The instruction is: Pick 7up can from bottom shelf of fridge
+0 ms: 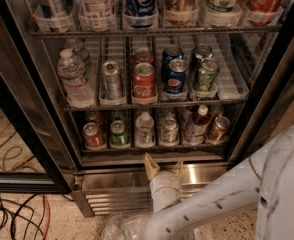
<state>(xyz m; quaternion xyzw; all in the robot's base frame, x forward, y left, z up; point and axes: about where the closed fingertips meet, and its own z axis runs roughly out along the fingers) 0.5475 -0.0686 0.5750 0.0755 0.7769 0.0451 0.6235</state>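
At the lower left of the frame, dark cables (7, 219) lay on the floor beside the fridge (267, 89). The bottom shelf (152, 147) ran across the middle of the frame. On it, from left to right, stood a red can (93, 135), a green can (119, 134), a clear bottle (145, 129), the 7up can (169, 131), another bottle (197, 124) and a brown can (218, 128). The 7up can stood straight up, its long side going up and down and its silver top facing up. It was near the front edge of the shelf, just right of the middle. The bottles on each side were close, so there was little room at its sides. Its front was bare and easy to get at. The middle rack (152, 104) hung over its top. The gripper (164, 168) was below the shelf edge, in front of the shiny steel base (212, 174), a bit left of the can and not touching it. Its two fingers (151, 166) pointed up and were spread apart, holding nothing. The white arm (227, 194) came in from the lower right.
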